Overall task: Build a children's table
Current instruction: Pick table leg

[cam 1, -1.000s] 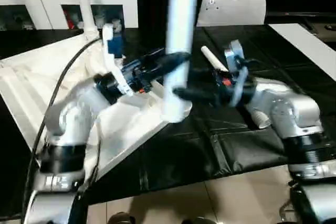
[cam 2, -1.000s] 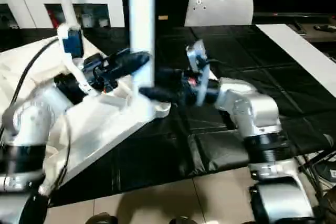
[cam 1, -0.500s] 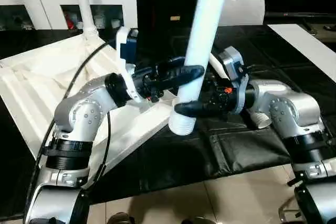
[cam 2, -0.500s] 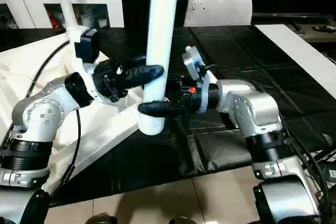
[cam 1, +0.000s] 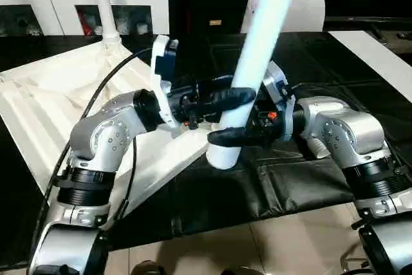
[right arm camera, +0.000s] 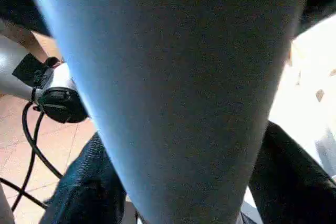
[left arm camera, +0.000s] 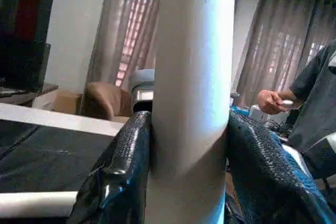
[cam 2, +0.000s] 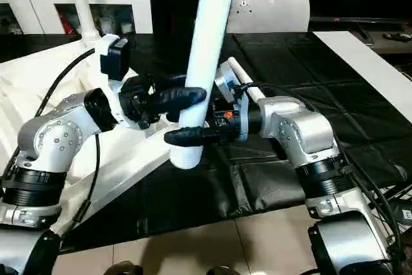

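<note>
Item: leg (cam 1: pixel 254 69), white, round, tapered. Held off the table between both arms, tilted so its top leans toward 1 o'clock; its ringed lower end hangs just beside the near corner of the top (cam 1: pixel 58 107).

Item: top, white, ribbed underside up, lying on black mats (cam 1: pixel 283 185) on the table, at 9 o'clock from the held leg. One leg (cam 1: pixel 103 4) already stands in its far corner. A spare leg (cam 2: pixel 241 82) lies on the mats behind the right arm.

Left gripper (cam 1: pixel 228 98): fingers clamped on the held leg from 9 o'clock; the wrist view shows a finger (left arm camera: pixel 123 171) pressed to each side of the shaft.

Right gripper (cam 1: pixel 225 137): comes in from 3 o'clock, below the left; fingers sit close either side of the shaft, but whether they grip I cannot tell.

Step judged: seating the leg in the near corner socket.

Handling notes: bring the leg upright before lowering; a tilted end will likely jam on the socket rim. Keep the lower grip near the end for steering, the upper for balance. Centre over the socket, then push straight down. Risk: the top may slide on the mats under side load.
</note>
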You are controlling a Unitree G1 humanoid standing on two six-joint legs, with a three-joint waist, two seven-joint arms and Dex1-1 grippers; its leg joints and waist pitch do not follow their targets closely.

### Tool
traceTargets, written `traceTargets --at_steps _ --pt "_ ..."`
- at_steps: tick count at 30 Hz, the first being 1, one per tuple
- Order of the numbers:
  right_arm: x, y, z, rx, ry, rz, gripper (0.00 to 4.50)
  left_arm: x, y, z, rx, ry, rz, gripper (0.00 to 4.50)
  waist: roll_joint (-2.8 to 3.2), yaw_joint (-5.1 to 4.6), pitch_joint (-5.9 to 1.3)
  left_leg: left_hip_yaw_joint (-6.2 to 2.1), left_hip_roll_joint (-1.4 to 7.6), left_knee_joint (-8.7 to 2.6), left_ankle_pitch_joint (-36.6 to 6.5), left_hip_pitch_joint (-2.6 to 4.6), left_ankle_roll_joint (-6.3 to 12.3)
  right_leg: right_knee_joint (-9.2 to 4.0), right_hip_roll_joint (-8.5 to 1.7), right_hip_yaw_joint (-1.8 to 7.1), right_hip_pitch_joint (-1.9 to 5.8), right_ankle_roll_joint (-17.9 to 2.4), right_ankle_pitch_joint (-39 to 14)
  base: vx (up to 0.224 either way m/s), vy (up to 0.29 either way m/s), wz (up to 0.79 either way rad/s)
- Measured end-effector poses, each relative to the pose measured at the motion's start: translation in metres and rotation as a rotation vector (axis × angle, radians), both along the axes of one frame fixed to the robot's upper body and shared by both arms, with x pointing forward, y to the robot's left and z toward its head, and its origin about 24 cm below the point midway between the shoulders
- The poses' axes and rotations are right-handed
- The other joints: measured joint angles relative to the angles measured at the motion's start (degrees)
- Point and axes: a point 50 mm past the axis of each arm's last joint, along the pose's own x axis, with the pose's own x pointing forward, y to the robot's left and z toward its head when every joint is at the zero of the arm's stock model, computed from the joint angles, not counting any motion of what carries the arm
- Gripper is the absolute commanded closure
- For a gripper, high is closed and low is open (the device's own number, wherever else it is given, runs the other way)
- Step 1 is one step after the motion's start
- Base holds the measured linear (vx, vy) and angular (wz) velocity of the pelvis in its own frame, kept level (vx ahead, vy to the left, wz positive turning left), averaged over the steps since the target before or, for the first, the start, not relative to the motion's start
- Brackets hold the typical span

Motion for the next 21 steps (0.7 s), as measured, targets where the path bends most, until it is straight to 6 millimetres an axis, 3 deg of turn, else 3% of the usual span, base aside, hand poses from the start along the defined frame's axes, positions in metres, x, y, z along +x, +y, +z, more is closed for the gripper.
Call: traceTargets --at_steps 8,20,21 --pt "-0.0004 -0.0001 0.0001 -0.001 -0.002 0.004 2.47 0.0015 0.0002 0.0005 0.011 -0.006 -0.006 2.63 0.03 0.01 -0.01 0.0 0.0 0.0 0.0 0.01 0.0 0.01 0.0 0.0 0.0 -0.02 0.01 0.0 0.0 0.0" --pt "-0.0041 -0.0029 -0.0072 -0.003 0.012 -0.011 2.56 0.0024 -0.0027 -0.0031 0.038 0.029 -0.022 2.64 0.23 0.11 0.0 -0.01 0.0 0.0 0.0 0.03 0.0 0.02 0.0 -0.01 0.02 -0.08 0.05 0.0 0.0 0.0" --pt "-0.0043 -0.0025 -0.0071 0.001 0.012 -0.012 2.56 0.0018 -0.004 -0.0026 0.029 0.045 -0.027 2.29 0.27 0.11 -0.01 -0.01 0.0 0.0 0.0 0.04 0.0 0.03 0.0 -0.01 0.02 -0.08 0.05 0.0 0.0 0.0"
